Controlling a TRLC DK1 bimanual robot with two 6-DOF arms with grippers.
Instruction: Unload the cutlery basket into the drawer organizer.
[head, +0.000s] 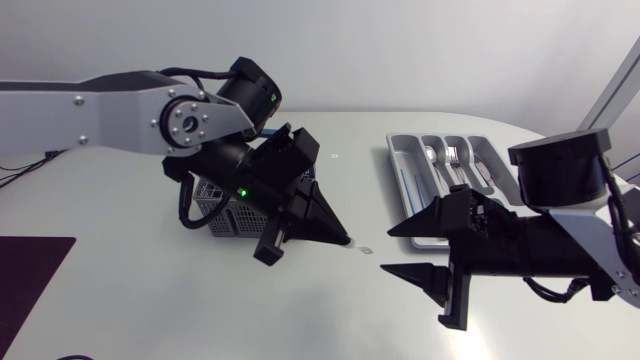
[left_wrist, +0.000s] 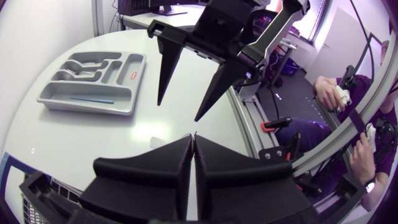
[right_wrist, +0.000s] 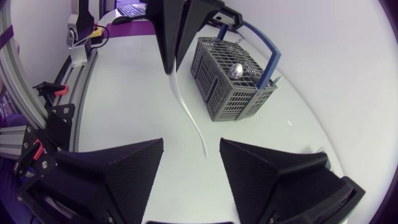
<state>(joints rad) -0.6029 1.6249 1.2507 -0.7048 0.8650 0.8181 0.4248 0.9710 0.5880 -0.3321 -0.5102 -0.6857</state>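
My left gripper (head: 343, 237) is shut on one end of a thin pale piece of cutlery (right_wrist: 188, 109), which slants down from its tips (right_wrist: 170, 70) toward the table. The free end lies just short of the fingertips of my open right gripper (right_wrist: 191, 144), and neither finger touches it. In the head view the right gripper (head: 388, 250) faces the left one across a small gap. The grey cutlery basket (right_wrist: 233, 87) with a blue handle stands behind the left gripper and holds a spoon (right_wrist: 235, 70). The grey drawer organizer (head: 400, 150) sits at the back right with cutlery in it.
The basket (head: 222, 212) is partly hidden under my left arm. A dark mat (head: 30, 270) lies at the table's front left. The organizer (left_wrist: 127, 81) holds a blue item in its long left compartment.
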